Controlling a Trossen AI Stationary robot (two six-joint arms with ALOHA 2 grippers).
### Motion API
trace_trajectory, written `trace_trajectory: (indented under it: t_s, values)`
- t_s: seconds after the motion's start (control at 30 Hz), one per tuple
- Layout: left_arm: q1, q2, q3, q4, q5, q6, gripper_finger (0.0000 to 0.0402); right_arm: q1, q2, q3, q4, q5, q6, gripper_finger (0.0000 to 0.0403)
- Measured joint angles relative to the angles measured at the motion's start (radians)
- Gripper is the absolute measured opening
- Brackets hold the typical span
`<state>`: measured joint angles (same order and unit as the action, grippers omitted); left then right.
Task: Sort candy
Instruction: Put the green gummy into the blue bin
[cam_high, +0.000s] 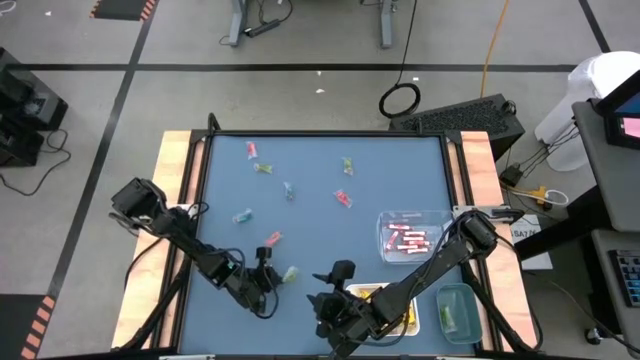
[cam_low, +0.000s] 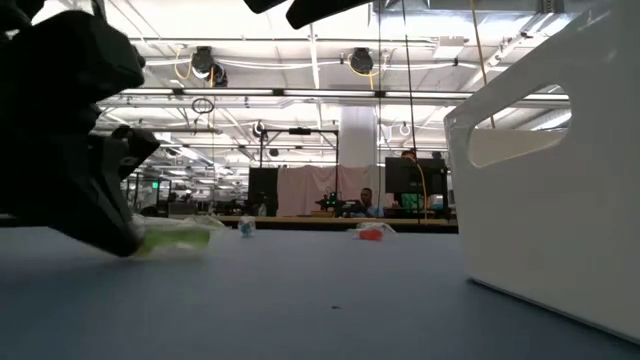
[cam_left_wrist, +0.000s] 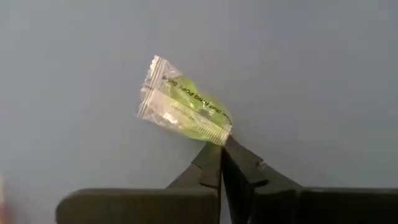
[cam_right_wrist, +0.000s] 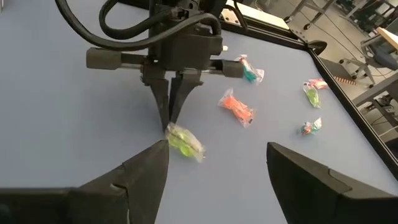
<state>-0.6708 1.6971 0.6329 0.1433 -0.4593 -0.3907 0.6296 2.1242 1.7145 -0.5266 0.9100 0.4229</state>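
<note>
the left gripper (cam_left_wrist: 222, 149) fingers are pinched tight on the green candy's (cam_left_wrist: 186, 109) wrapper edge; right gripper (cam_right_wrist: 214, 165) fingers spread wide, empty.

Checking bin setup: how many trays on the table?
3, all at right: clear tray with pink-red candy, green-tinted tray at the front corner, third tray partly hidden under the right arm.

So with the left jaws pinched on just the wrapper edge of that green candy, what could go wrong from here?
1. The left gripper holds only a corner of the green candy wrapper, so it may slip out on lifting.
2. The right gripper sits open close beside it; the arms could bump.
</note>
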Motion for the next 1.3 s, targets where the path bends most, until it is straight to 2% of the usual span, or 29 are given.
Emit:
trace_trajectory:
  t_s: [0.2,0.37,0.5,0.63,0.8,1.03,1.3]
  values:
    - [0.0,-0.095,0.037,-0.002,-0.01,0.153,0.0016,-0.002,0.002,0.0,0.005,0.0,-0.013,0.0258]
    - [0.003,-0.208,0.063,0.008,-0.012,0.265,0.0016,-0.006,0.016,0.001,0.061,-0.042,-0.145,0.0259]
    - [0.011,-0.268,0.07,0.005,0.002,0.293,0.0017,-0.006,0.04,0.001,0.139,0.02,-0.317,0.0259]
    - [0.017,-0.277,0.072,0.007,0.049,0.302,0.0017,-0.011,0.082,0.001,0.231,0.134,-0.499,0.0259]
    - [0.028,-0.277,0.071,0.0,0.084,0.299,0.0017,-0.04,0.11,0.001,0.302,0.198,-0.569,0.0253]
    - [0.042,-0.277,0.071,0.001,0.081,0.298,0.0017,-0.088,0.113,0.001,0.321,0.033,-0.575,0.0212]
    - [0.043,-0.277,0.071,0.002,0.073,0.295,0.0017,-0.1,0.113,0.001,0.324,0.001,-0.596,0.0142]
